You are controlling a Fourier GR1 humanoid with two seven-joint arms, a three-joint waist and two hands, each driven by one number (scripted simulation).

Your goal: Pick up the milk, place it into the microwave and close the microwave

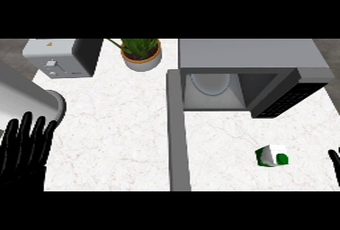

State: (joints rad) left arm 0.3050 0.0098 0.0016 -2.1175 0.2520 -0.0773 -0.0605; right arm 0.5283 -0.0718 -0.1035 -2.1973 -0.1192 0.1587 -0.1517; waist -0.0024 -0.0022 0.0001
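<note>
A small white and green milk carton (272,156) stands on the white marble counter (119,134), in front of the microwave and to its right. The grey microwave (246,67) sits at the back right with its cavity showing a white turntable (211,83). Its door (175,130) is swung fully open toward me, seen edge-on as a long grey bar. My left hand (23,150) rests open at the left edge, fingers up. Only the fingertips of my right hand (334,162) show at the right edge, right of the carton and apart from it.
A grey toaster (56,57) stands at the back left. A potted green plant (141,55) is beside it, left of the microwave. The round grey-rimmed end of a large white cylinder shows at the left edge.
</note>
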